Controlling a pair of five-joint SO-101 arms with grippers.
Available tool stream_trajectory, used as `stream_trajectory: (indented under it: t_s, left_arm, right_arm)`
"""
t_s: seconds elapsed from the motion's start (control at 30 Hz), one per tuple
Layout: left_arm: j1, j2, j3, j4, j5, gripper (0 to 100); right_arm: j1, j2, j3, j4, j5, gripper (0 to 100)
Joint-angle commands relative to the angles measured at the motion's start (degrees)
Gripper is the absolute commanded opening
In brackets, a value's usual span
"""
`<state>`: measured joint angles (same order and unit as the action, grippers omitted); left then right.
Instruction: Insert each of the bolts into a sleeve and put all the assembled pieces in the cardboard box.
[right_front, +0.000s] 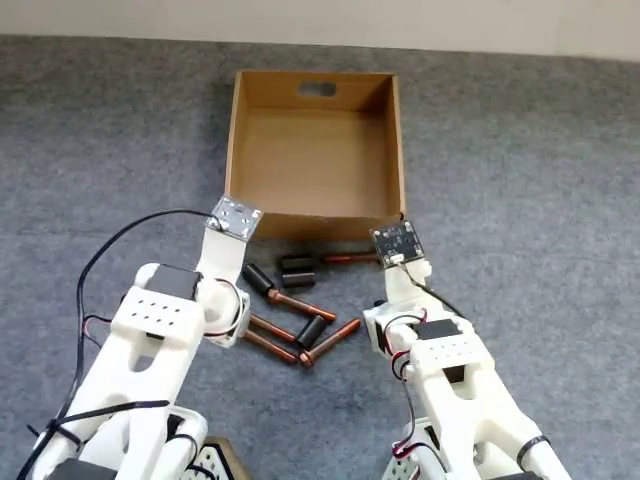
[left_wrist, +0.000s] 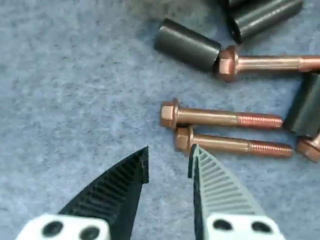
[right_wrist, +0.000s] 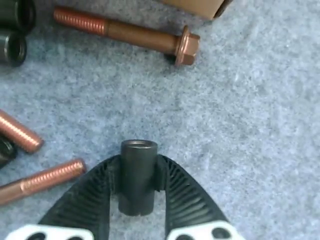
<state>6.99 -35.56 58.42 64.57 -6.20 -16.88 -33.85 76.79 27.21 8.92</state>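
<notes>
**Sleeve held, bolt pickup pending**

The right gripper is clamped on a short black cylindrical metal sleeve, with the open bore pointing forward past the fingertips. The left gripper is empty, its jaws parted narrowly, and hovers low over the grey carpet. Just ahead of its pale finger lies the flanged head of the nearest copper-coloured hex bolt. A second copper bolt lies parallel just beyond it, nearly touching.

This looks like the pairing step. The left gripper probably needs to widen, shift over the near bolt and close across its shank without catching the neighbour. It would then bring the threaded end to the sleeve's bore.

Bare carpet lies open on that gripper's other side, while loose sleeves crowd farther ahead. The brown cardboard box stands beyond both grippers, its near wall close to the right one.
</notes>
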Motion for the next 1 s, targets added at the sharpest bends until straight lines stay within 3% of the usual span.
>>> stream_trajectory:
  t_s: [0.0, 0.13, 0.4, 0.67, 0.83, 0.97]
  left_arm:
    - [2.24, 0.22, -2.33, 0.44, 0.44, 15]
    - [3.74, 0.31, -1.01, -0.35, 0.44, 15]
    - [3.30, 0.22, 9.19, -15.82, 0.44, 15]
    - [3.30, 0.22, 10.86, -16.35, 0.26, 14]
    - [3.30, 0.22, 11.21, -16.35, 0.18, 0]
    - [3.30, 0.13, 11.30, -15.56, 0.18, 2]
  right_arm:
    - [0.04, -0.57, 0.13, -0.75, -0.44, 0.6]
    - [0.04, -0.57, 0.13, -0.75, -0.44, 0.6]
    - [0.04, -0.57, 0.13, -0.75, -0.44, 0.6]
    - [0.04, -0.57, 0.13, -0.75, -0.44, 0.6]
    - [0.04, -0.57, 0.13, -0.75, -0.44, 0.6]
    - [0.04, -0.57, 0.13, -0.75, -0.44, 0.6]
